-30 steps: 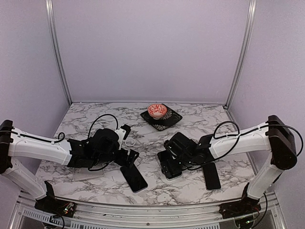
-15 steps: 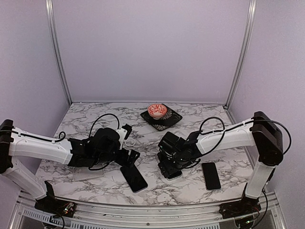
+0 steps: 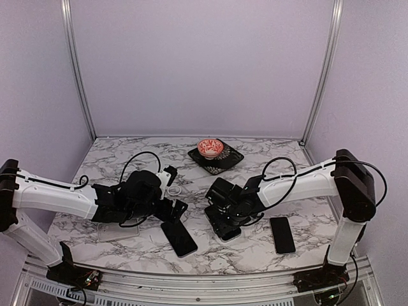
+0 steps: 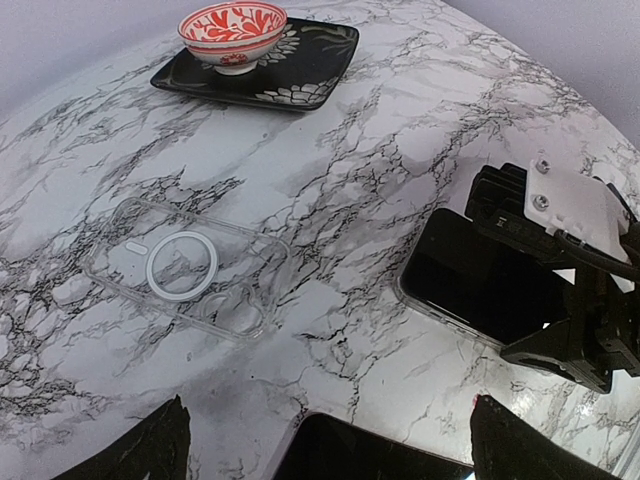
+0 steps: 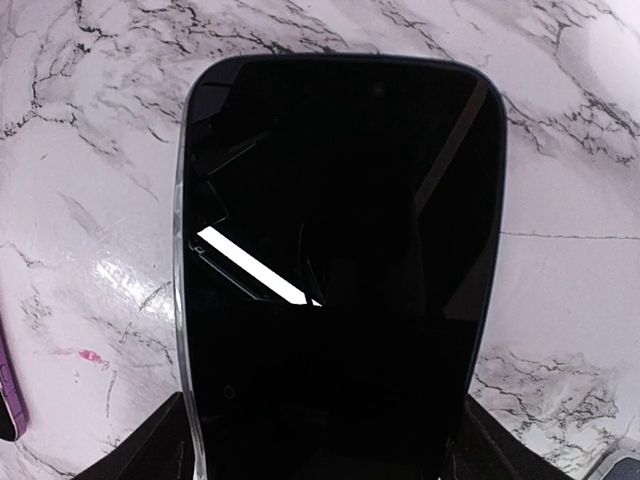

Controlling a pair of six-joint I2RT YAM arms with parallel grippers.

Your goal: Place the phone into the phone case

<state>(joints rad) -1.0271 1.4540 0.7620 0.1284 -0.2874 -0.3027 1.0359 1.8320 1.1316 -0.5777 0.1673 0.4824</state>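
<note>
A black phone (image 5: 340, 250) lies face up in a clear case and fills the right wrist view. My right gripper (image 5: 325, 440) grips it, with a finger on each side of its near end. In the top view the right gripper (image 3: 222, 220) stands over this phone (image 3: 231, 233). An empty clear case (image 4: 185, 270) with a white ring lies flat; in the top view it (image 3: 172, 190) is beyond my left gripper (image 3: 171, 213). The left gripper (image 4: 330, 440) is open and empty above a second black phone (image 4: 380, 450), also in the top view (image 3: 179, 238).
A third black phone (image 3: 282, 234) lies at the front right. A red-patterned bowl (image 3: 210, 147) sits on a dark square plate (image 3: 229, 159) at the back centre. A faint clear case (image 3: 118, 232) lies under the left arm.
My right gripper has closed on the cased phone. The left arm has hardly moved.
</note>
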